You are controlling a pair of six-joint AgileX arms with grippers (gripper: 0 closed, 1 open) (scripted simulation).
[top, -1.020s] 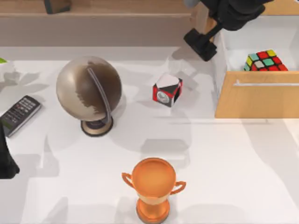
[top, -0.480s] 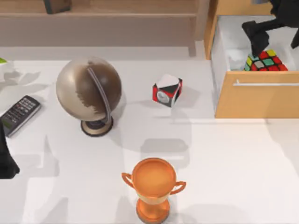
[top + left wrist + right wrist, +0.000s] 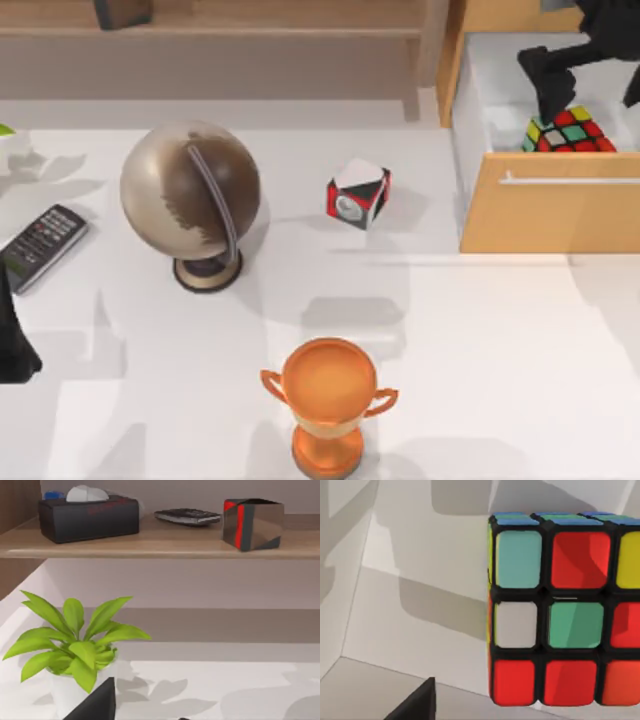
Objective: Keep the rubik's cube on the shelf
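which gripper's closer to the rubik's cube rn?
Right. The right gripper hangs over the open drawer, just above the rubik's cube inside it. The left arm sits parked at the table's far left edge, across the table from the cube.

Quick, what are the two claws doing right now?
Left gripper: parked at the table's left edge; jaws cannot be told.
Right gripper: over the rubik's cube; jaws cannot be told.

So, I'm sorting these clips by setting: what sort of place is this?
Probably a rendered home study or office desk: a globe, a trophy, a remote, and a shelf holding a tissue box.
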